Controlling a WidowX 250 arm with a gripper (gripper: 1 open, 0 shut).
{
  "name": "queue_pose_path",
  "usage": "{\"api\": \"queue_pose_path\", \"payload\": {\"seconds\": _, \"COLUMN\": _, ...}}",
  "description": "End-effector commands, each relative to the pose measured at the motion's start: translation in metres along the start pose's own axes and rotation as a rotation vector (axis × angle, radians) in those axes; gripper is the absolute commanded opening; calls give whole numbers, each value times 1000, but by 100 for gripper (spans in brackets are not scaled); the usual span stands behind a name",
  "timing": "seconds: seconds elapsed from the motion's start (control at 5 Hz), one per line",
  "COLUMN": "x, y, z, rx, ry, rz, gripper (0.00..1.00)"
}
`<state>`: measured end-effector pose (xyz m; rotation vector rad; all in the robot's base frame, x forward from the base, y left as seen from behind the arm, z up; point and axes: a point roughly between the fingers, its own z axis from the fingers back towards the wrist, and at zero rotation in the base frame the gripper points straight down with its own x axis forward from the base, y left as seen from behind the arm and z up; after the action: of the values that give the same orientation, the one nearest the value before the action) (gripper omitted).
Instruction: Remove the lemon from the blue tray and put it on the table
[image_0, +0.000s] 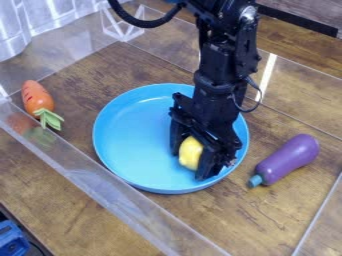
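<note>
The gripper (197, 153) points straight down into the tray (127, 135). Its two black fingers (178, 135) are squeezed tight on the lemon (193, 153). One finger is on the left side of the lemon and the other is on the right side. The yellow lemon shows between them. The finger tips are low, down near the floor of the tray. You cannot tell if the lemon sits on the tray floor or hangs just above it.

The lemon is inside the tray, on its right side, close to the rim there. It is not on the table (94, 215) yet.

The arm (225, 50) is black. It comes down from the top of the picture and stands almost straight up over the tray. The upper part leans a little to the right. A thin black cable loops near the top of the arm.

The tray is round and blue and sits in the middle of the brown table. A purple eggplant (286, 160) lies on the table just to the right of the tray. It does not touch the gripper. An orange carrot (38, 99) with a green top lies on the table to the left, well apart from the tray. A clear plastic wall runs along the table edge near the carrot.
</note>
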<state>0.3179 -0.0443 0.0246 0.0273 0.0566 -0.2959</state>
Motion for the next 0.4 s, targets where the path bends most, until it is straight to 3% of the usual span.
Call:
{"api": "queue_pose_path", "payload": {"seconds": 0.0, "x": 15, "y": 5, "z": 6, "rx": 0, "ry": -35, "rz": -13, "gripper": 0}}
{"api": "queue_pose_path", "payload": {"seconds": 0.2, "x": 25, "y": 14, "z": 5, "rx": 2, "ry": -39, "rz": -10, "gripper": 0}}
